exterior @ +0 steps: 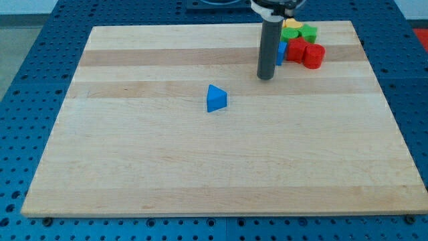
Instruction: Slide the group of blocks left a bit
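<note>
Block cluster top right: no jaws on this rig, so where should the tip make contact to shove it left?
Contact the view's right face of the red blocks, pushing toward the view's left. The cluster, with the green block, yellow block and a blue block, packs tightly, so it should move together. My tip sits on the cluster's left, so it must circle round first.

My tip (266, 77) sat on the wooden board (167, 167), just left of the cluster: blue block (281, 52) touching the rod, red blocks (305, 53), green block (308, 31), yellow block (291, 25). Blue triangular block (216, 98) lay apart, lower left of tip.
</note>
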